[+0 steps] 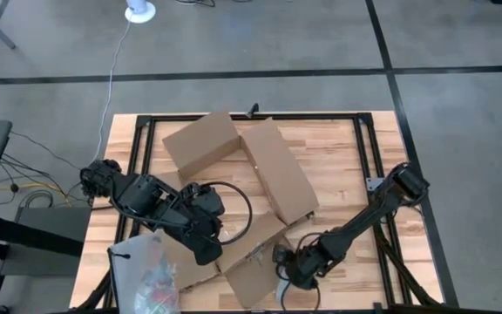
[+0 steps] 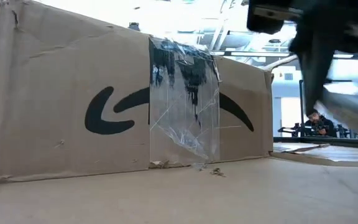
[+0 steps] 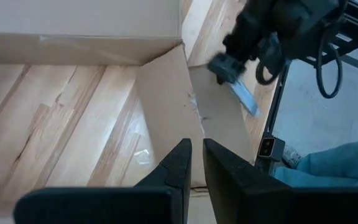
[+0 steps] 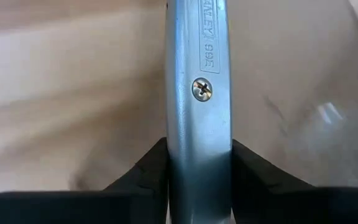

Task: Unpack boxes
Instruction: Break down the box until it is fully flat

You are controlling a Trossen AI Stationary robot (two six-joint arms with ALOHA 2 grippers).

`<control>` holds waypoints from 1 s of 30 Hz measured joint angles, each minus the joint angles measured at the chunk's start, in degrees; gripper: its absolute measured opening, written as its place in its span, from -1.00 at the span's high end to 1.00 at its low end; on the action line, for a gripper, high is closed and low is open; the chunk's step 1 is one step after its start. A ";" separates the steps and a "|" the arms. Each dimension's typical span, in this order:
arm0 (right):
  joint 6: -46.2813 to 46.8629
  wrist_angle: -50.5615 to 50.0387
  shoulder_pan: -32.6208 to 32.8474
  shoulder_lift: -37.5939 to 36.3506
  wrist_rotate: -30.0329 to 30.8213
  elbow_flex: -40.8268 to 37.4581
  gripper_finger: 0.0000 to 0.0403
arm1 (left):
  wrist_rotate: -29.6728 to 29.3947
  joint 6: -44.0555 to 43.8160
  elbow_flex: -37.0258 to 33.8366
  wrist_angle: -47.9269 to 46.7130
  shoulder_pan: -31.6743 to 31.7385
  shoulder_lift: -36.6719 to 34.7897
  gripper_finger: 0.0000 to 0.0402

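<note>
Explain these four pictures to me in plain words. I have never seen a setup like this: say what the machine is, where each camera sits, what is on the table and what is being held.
This is a robot with two dark arms at a wooden table. One picture looks straight down from above, one looks level across the tabletop, and one comes from a camera on each wrist. On the table lies a brown cardboard box, opened out with its flaps spread; the level view shows its smile-arrow print and tape. A clear plastic bag lies at the table's near left corner. The right end effector is shut on a silver utility knife. The left end effector hangs over the open box, its fingers nearly together and holding nothing.
</note>
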 joint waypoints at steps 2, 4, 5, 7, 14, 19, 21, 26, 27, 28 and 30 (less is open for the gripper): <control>6.88 -6.44 -0.13 -2.83 -0.80 1.13 0.50 | 0.01 0.00 -0.02 -0.11 0.00 0.02 0.87; 15.94 -11.99 0.06 -6.25 -1.89 1.68 0.50 | 0.00 0.00 -0.02 -0.01 -0.04 0.02 0.87; 21.62 -14.86 0.08 -7.86 -2.65 1.75 0.50 | -0.02 -0.10 -0.02 -0.07 -0.04 0.02 0.87; 34.29 -19.84 0.17 -10.80 -4.24 0.78 0.50 | -0.09 -0.53 -0.02 -0.02 -0.04 0.02 0.87; 79.93 -23.10 5.69 -18.85 -4.53 -13.50 0.50 | -0.91 -0.96 -0.02 0.10 -0.02 0.02 0.87; 102.84 -20.63 9.91 -20.76 -4.17 -22.76 0.50 | -1.26 -1.01 -0.02 1.36 -0.02 0.02 0.87; 109.27 -20.83 10.97 -20.88 -4.06 -25.40 0.50 | -1.67 -1.05 -0.02 1.59 -0.02 0.02 0.87; 121.37 -20.68 12.64 -20.86 -3.34 -30.81 0.50 | -2.70 -1.05 -0.02 3.12 -0.02 0.02 0.87; 123.17 -20.83 12.92 -20.87 -3.25 -31.72 0.50 | -2.72 -1.07 -0.02 3.36 0.00 0.02 0.87; 124.89 -20.65 13.05 -21.01 -2.91 -32.38 0.50 | -2.78 -1.07 -0.02 3.59 0.00 0.02 0.87; 128.18 -20.22 13.25 -21.12 -2.57 -33.69 0.50 | -2.86 -1.07 -0.02 3.66 0.00 0.02 0.87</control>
